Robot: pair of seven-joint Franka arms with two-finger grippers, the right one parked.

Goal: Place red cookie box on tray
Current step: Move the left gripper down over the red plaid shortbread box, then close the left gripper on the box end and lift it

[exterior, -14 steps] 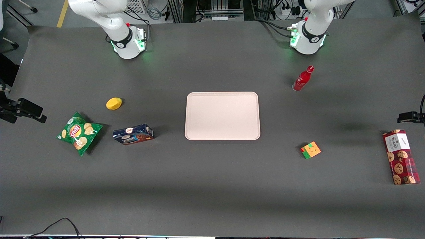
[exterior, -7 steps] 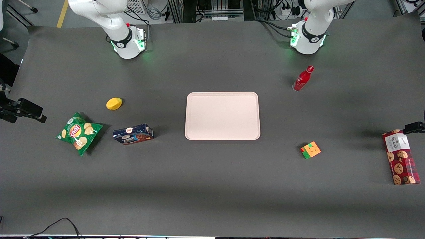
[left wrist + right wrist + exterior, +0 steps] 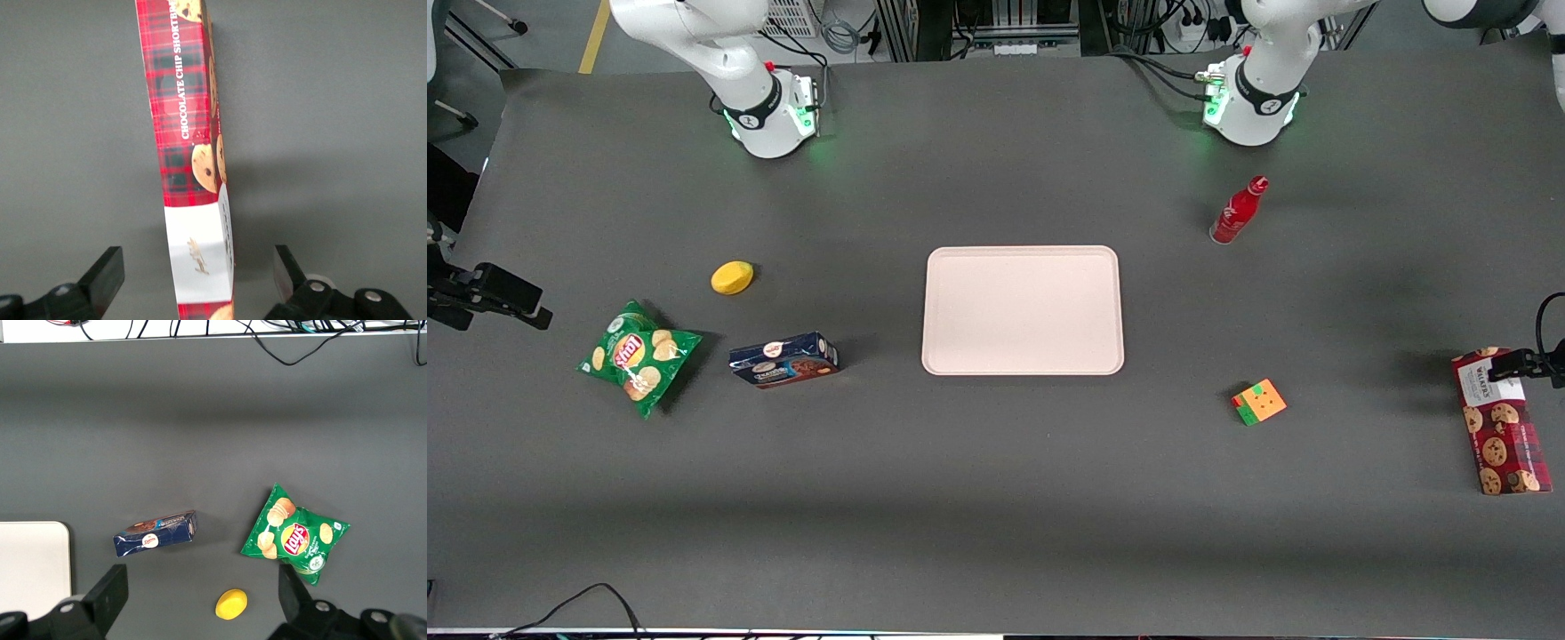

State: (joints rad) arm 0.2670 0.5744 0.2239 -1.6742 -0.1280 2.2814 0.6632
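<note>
- One carton mattered: the red cookie box [image 3: 1502, 421] lay flat on the table [image 3: 996, 498] at the working arm's end, nearer the front camera than the tray and well apart from it, so a long carry toward the middle would be needed.
- Both fingers [image 3: 107, 273] of the gripper [image 3: 198, 280] stood wide apart in the wrist view, one on each side of the box's white-label end, holding nothing; that straddle looked chosen so the pads could close across the narrow width.
- Somewhat farther from the camera, a colourful cube [image 3: 1259, 402] sat between box and tray, close enough to the likely carry path to want clearance.
- Farther again, the tray [image 3: 1023, 309] lay at the table's middle with nothing on it, leaving room for the long carton laid flat.
- Farthest, a red bottle [image 3: 1238, 211] stood upright, apart from the tray and probably no hindrance.
</note>
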